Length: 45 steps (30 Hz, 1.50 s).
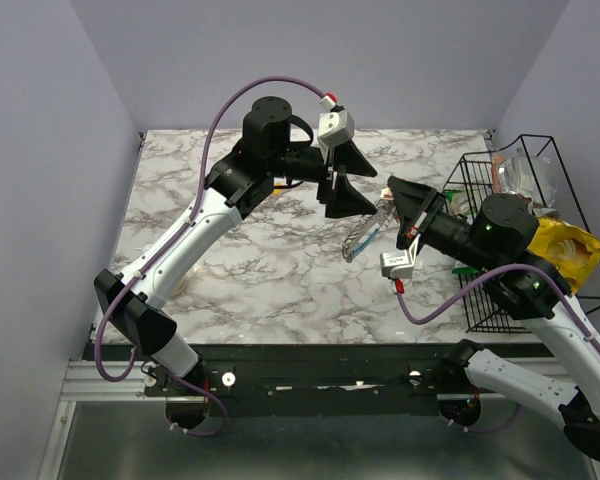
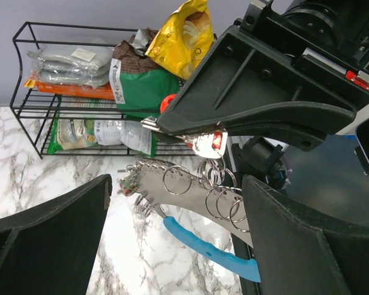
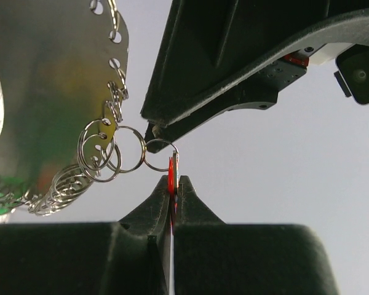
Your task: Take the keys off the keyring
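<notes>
The keyring (image 2: 186, 195) hangs in the air over the marble table (image 1: 260, 270). It is a curved grey plate with a bright blue part (image 2: 209, 249), and many small wire rings (image 2: 223, 200) are threaded along its edge. My right gripper (image 3: 173, 179) is shut on a red-headed key (image 3: 171, 171) that hangs from one of the wire rings (image 3: 160, 153). Small keys with coloured heads (image 2: 129, 182) cluster at the plate's far end. My left gripper (image 2: 175, 184) is open, one finger on each side of the keyring. One left fingertip (image 3: 152, 131) sits at the held ring.
A black wire basket (image 1: 477, 300) with snack bags, one of them yellow (image 1: 572, 250), stands at the table's right edge just behind my right arm. Grey walls close in the back and both sides. Both grippers (image 1: 365, 195) meet above the table's middle right.
</notes>
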Each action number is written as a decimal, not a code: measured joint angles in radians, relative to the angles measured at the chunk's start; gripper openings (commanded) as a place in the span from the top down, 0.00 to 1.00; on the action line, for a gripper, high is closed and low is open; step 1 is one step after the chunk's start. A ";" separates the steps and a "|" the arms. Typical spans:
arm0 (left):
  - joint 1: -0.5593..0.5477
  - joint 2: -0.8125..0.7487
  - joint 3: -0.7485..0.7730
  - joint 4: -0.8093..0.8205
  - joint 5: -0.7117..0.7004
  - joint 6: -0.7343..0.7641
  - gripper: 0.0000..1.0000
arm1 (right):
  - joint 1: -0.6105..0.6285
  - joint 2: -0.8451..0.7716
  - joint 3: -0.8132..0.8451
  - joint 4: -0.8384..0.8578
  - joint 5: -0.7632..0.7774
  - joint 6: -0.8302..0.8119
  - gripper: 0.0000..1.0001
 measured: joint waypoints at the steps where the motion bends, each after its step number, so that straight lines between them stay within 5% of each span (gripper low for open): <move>1: -0.007 0.004 0.003 -0.002 0.001 0.008 0.07 | 0.000 0.000 0.000 0.000 0.000 0.000 0.99; 21: -0.045 0.027 0.045 -0.080 -0.013 0.097 0.15 | 0.000 -0.006 0.000 0.000 0.000 0.006 0.99; 30: -0.045 0.036 0.049 -0.087 -0.014 0.099 0.28 | 0.000 -0.008 0.000 -0.001 -0.001 0.008 0.99; 36: -0.045 0.038 0.052 -0.090 -0.014 0.100 0.46 | 0.000 -0.010 0.000 -0.001 -0.001 0.008 0.99; 39: -0.047 0.039 0.052 -0.090 -0.014 0.098 0.65 | 0.000 -0.010 0.000 -0.002 -0.001 0.009 0.99; 40: -0.047 0.039 0.053 -0.090 -0.013 0.099 0.88 | 0.000 -0.010 0.000 -0.003 -0.001 0.009 0.99; 45: -0.047 0.042 0.057 -0.094 -0.011 0.099 0.91 | -0.005 -0.010 0.001 -0.008 0.000 0.016 0.99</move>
